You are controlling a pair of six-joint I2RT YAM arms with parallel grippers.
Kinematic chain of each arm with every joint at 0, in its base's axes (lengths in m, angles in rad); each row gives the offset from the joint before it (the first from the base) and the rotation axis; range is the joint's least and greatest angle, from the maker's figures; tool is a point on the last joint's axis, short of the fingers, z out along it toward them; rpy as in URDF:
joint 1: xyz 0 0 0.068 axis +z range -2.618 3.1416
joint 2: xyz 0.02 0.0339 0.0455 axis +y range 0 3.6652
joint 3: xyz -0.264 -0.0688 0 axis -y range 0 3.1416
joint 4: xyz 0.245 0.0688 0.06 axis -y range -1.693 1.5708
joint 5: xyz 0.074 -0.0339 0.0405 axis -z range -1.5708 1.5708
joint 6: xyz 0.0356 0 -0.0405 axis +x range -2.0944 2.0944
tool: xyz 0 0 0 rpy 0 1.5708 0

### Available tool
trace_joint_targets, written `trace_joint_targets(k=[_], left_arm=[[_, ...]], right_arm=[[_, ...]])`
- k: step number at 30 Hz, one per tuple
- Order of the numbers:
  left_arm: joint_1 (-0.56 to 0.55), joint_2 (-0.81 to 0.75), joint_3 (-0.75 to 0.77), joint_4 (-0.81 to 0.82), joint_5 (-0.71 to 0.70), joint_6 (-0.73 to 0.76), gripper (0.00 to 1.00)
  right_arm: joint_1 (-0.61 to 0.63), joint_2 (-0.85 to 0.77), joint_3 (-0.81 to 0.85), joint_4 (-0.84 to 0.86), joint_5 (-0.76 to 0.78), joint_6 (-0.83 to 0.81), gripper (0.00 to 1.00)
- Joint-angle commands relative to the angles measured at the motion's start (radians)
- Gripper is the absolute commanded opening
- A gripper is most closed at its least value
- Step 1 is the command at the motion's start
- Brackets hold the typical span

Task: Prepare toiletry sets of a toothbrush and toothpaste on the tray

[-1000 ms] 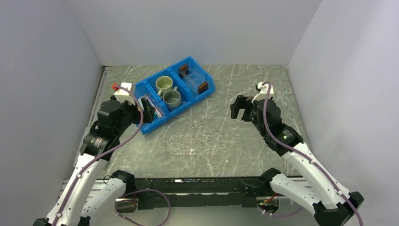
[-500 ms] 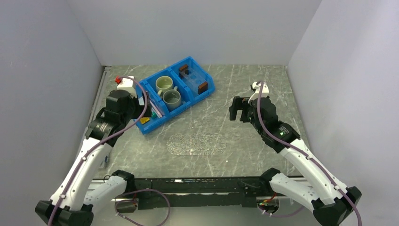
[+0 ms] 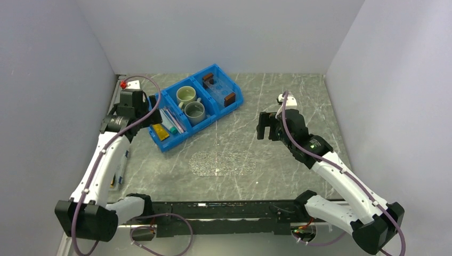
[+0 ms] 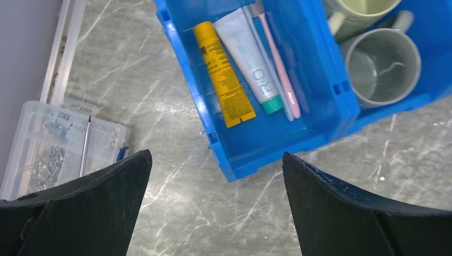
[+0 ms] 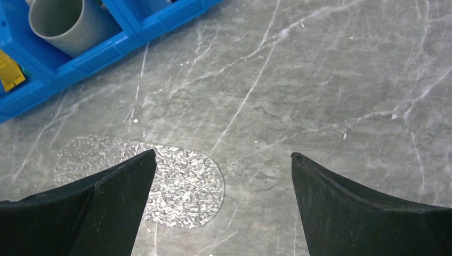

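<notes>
Over the blue three-compartment bin [image 3: 197,106], left end: the left gripper [image 4: 214,160] hangs with its fingers spread wide and nothing between them, and its camera looks at a slant into the end compartment. That compartment holds the yellow-orange toothpaste tube [image 4: 224,74] and the white toothpaste tube [image 4: 250,58] with the teal cap, lying side by side. Just beside them is the pink toothbrush [image 4: 278,66], pressed against a second, paler brush [image 4: 269,74]. All four lie lengthwise, packed close, so a pick probably needs one finger slipped down along the bin wall. The middle compartment holds the green mug [image 3: 186,95] and the grey mug [image 3: 195,112]. The far compartment holds the clear tray [image 3: 219,89], lying flat with its brown block handles showing at each end. None of the task's items is out of the bin yet, so I judge the job to be at its very start. The right gripper [image 5: 223,154] is also spread wide and empty, hovering over bare marbled table [image 3: 266,96] near a textured silvery patch [image 5: 160,186], well apart from the bin. It is probably waiting, or placed to take the tray. A clear parts box [image 4: 58,138] sits at the table's left edge, apart from the bin.
</notes>
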Motion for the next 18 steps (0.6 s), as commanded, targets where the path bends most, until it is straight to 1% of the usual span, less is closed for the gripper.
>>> trace_joint_targets(k=[1, 6, 10, 13, 16, 18], left_arm=[[0.042, 0.069, 0.068, -0.029, -0.054, -0.036, 0.99], [0.079, 0.18, 0.124, -0.06, -0.04, -0.058, 0.99], [0.101, 0.264, 0.161, -0.071, -0.014, -0.06, 0.95], [0.122, 0.329, 0.178, -0.081, 0.005, -0.038, 0.93], [0.143, 0.387, 0.186, -0.097, 0.019, -0.034, 0.88], [0.18, 0.409, 0.185, -0.092, 0.038, -0.034, 0.86]], right_arm=[[0.003, 0.004, -0.008, -0.007, -0.008, 0.019, 1.0], [0.003, 0.016, -0.02, -0.001, -0.033, 0.039, 1.0], [0.003, 0.017, -0.037, 0.011, -0.063, 0.047, 1.0], [0.002, 0.013, -0.041, 0.006, -0.074, 0.04, 1.0], [0.003, 0.008, -0.034, -0.003, -0.074, 0.03, 1.0], [0.003, 0.001, -0.031, -0.005, -0.079, 0.027, 1.0]])
